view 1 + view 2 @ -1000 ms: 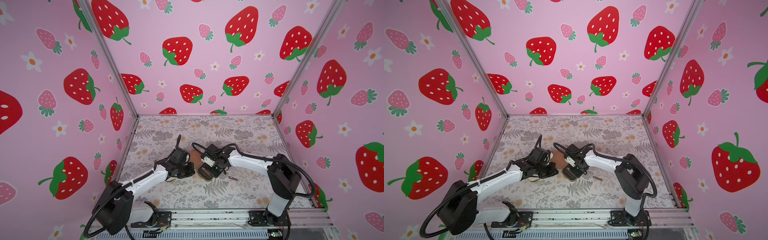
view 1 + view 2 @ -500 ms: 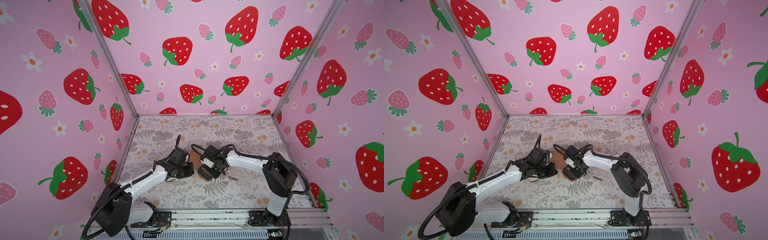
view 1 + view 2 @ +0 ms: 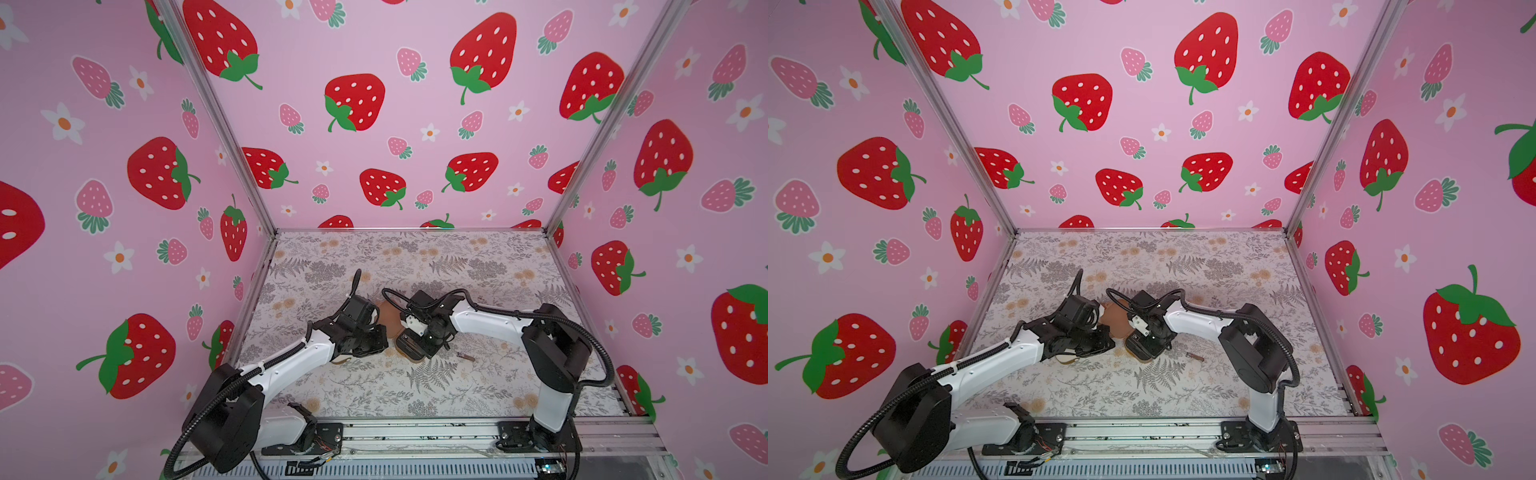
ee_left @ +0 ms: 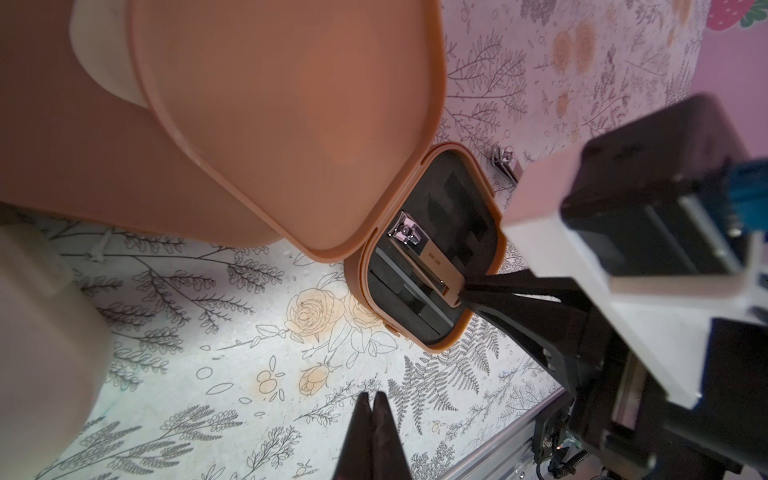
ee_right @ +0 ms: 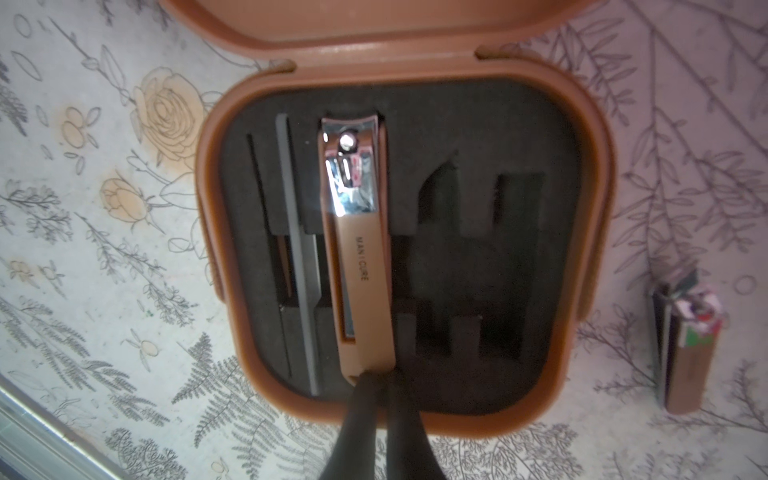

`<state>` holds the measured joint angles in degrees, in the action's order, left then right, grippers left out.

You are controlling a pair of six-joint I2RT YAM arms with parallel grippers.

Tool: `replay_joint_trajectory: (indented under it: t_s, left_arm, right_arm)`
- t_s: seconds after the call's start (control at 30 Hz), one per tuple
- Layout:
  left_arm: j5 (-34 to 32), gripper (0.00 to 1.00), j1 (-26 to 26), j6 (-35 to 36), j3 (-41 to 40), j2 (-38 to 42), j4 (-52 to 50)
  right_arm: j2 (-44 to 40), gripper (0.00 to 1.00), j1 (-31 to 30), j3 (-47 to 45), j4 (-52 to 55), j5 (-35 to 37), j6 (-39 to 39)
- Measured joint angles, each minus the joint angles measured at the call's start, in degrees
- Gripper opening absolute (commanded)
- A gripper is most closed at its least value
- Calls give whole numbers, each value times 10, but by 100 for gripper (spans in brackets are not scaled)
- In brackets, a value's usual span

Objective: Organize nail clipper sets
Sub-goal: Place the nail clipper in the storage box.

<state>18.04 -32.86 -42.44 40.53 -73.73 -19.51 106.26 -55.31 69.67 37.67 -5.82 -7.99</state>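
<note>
Item: brown case [image 5: 596, 208], open, near the middle of the table [image 3: 415, 257] and somewhat toward its front edge; lid [image 4: 291, 116] hinged up and back. Interior: black foam [image 5: 478, 266] with cut slots. Contents seated: one large clipper [image 5: 361, 257], lettered MANICURE, lying flat in its slot; one slim grey file [image 5: 301, 249] in the slot beside it. Slots unfilled: at least two [image 5: 440, 195] on the far side of the large clipper. Loose: one small clipper [image 5: 685, 345], on the table just beside the case, toward the right edge. Right gripper [image 5: 380, 376]: clenched, tips touching the tail of the large clipper; whether it pinches or merely presses cannot be told. Left gripper [image 4: 372, 401]: clenched on nothing, over bare table near the lid. Further stock: a blurred cream body [image 4: 37, 340] and a second brown one [image 4: 83, 145] near the left wrist, probably other cases, contents unseen. Progress, by estimate: this set partly filled, small clipper to be seated, lid to close.
</note>
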Motion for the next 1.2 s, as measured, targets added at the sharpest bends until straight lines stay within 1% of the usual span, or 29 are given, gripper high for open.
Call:
replay_joint_trajectory:
  t_s: [0.17,0.53,0.6,0.8,0.97,1.1,1.2]
  left_arm:
    - [0,0,0,0,0,0,0]
    - [6,0,0,-4,0,-20,10]
    - [6,0,0,-5,1,-23,11]
    - [17,0,0,-9,31,-55,16]
    - [32,0,-6,-11,53,-82,31]
    - [36,0,-7,-14,59,-106,39]
    - [37,0,-8,-18,59,-119,40]
  right_arm:
    - [0,8,1,-3,-4,0,-7]
    - [-6,14,-1,-10,-12,-2,-20]
    - [-10,16,-1,-12,-13,-3,-21]
    - [-25,20,0,-16,-14,-2,-25]
    - [-76,22,13,-19,-16,-2,-32]
    - [-129,25,44,-30,-28,-10,-49]
    - [-153,27,71,-46,-40,-23,-59]
